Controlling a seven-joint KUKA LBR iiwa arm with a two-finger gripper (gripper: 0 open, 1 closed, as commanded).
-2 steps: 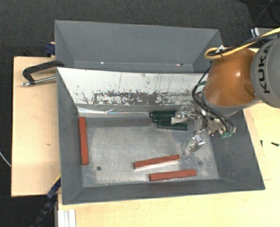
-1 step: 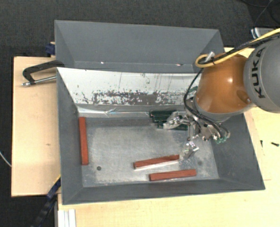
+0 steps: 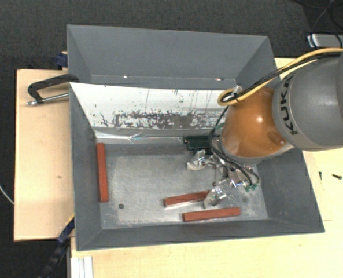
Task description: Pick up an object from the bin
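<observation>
Jaws beside middle red stick (image 3: 185, 200)

Scuffed matt grey metal bin (image 3: 84, 172)

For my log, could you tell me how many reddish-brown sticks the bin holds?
3: left-wall stick, middle stick at the gripper, front stick. The arm may hide others.

Bare floor (image 3: 139, 181) between 3 sticks (image 3: 185, 200)
</observation>
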